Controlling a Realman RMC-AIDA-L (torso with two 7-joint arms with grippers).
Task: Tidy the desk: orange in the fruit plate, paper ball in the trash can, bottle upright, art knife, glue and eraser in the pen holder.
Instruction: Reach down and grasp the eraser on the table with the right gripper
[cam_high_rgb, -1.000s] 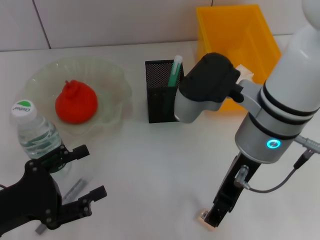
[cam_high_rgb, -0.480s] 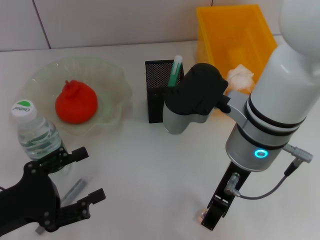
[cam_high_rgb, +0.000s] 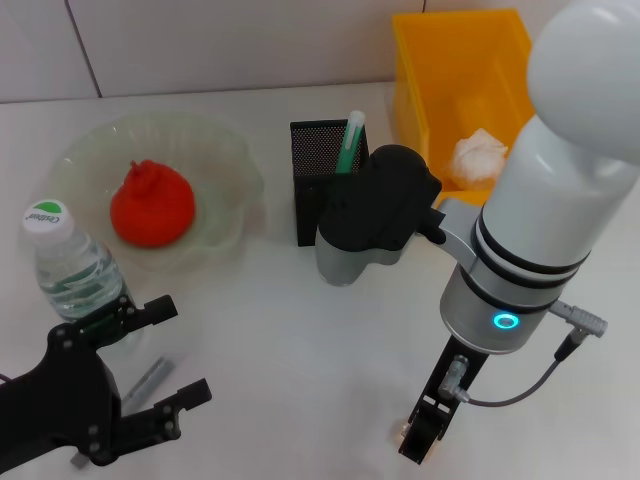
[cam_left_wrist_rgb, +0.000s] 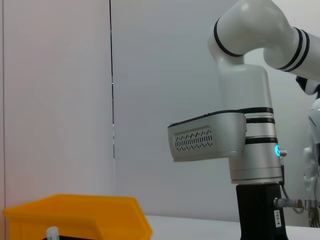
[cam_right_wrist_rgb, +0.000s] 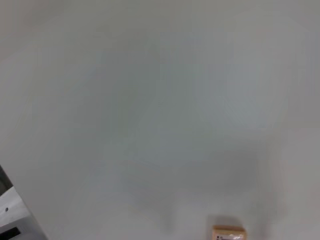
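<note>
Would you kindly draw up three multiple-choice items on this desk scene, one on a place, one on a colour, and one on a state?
1. Where is the orange?
A. in the fruit plate
B. in the trash can
C. on the bare table

2. What colour is the trash can?
A. black
B. yellow
C. green

3. How does the bottle stand?
A. lying on its side
B. upside down
C. upright

Answers: 1 A, the red-orange fruit lies inside the pale-green scalloped dish. 2 B, the bin holding the paper ball is bright yellow. 3 C, its white cap points up beside the left gripper.
</note>
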